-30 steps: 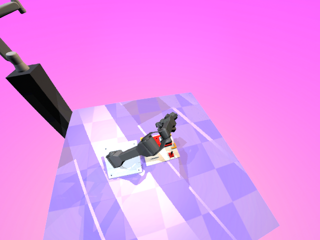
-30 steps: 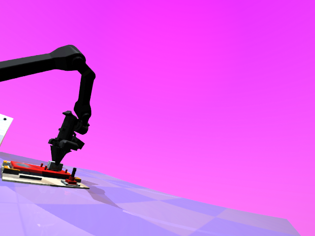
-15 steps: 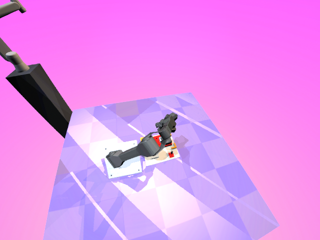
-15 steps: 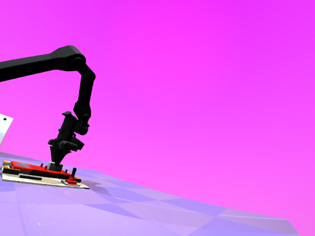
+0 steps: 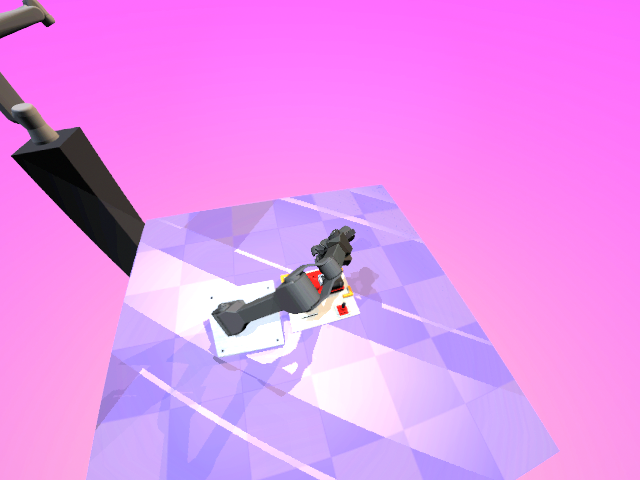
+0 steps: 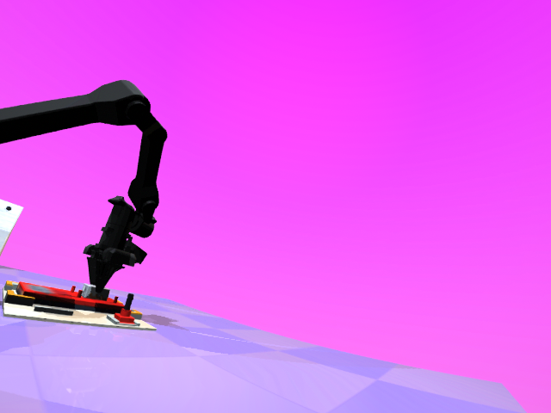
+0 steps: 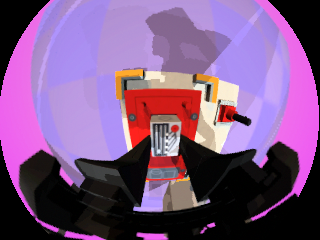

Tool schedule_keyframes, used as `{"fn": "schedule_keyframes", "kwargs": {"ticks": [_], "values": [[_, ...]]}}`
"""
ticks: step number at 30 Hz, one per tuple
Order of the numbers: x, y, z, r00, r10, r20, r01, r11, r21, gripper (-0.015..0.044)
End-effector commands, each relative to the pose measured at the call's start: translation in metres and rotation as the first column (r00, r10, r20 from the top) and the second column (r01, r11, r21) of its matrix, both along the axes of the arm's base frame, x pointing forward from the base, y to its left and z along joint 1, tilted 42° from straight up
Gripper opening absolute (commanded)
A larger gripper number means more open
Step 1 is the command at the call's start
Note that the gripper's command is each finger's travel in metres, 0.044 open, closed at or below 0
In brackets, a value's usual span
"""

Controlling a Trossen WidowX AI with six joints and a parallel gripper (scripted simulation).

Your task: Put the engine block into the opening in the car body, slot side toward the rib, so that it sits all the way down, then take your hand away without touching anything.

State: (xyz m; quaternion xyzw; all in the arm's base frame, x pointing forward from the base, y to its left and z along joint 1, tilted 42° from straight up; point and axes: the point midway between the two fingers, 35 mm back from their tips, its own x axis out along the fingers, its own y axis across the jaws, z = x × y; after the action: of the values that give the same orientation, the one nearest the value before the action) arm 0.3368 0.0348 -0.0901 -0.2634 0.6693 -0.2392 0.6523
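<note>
The grey engine block (image 7: 165,138) (image 6: 89,291) has slots and a red round cap on its top. My gripper (image 7: 164,137) (image 6: 97,291) is shut on it, one finger on each side. The block is at the opening of the red car body (image 7: 163,100) (image 6: 48,291), low against it, and its top stands above the body's surface. The opening, the rib and the block's lower part are hidden, so how deep it sits cannot be told. In the top view the arm covers the block and part of the car body (image 5: 315,281).
The car body lies on a cream board (image 5: 305,323) (image 6: 53,314) between yellow corner pieces (image 7: 120,85) (image 7: 214,80). A red base with a black upright lever (image 5: 343,308) (image 6: 129,302) (image 7: 241,119) stands on the board beside the body. Short red pins (image 6: 73,288) (image 6: 115,299) rise near the block. The arm's white base plate (image 5: 253,333) adjoins the board.
</note>
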Motion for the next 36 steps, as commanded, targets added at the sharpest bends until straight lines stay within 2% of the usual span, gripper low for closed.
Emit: {"fn": "schedule_keyframes", "kwargs": {"ticks": [1, 3, 14, 36], "values": [[0.0, -0.001, -0.001, 1.0, 0.005, -0.002, -0.005, 1.0, -0.003, 0.0158], [0.0, -0.001, -0.001, 1.0, 0.005, -0.002, -0.005, 1.0, -0.003, 0.0158], [0.0, 0.0, 0.0, 1.0, 0.0, 0.0, 0.0, 1.0, 0.0, 0.044], [0.001, 0.009, 0.01, 1.0, 0.005, -0.002, -0.005, 1.0, -0.002, 0.044]]}}
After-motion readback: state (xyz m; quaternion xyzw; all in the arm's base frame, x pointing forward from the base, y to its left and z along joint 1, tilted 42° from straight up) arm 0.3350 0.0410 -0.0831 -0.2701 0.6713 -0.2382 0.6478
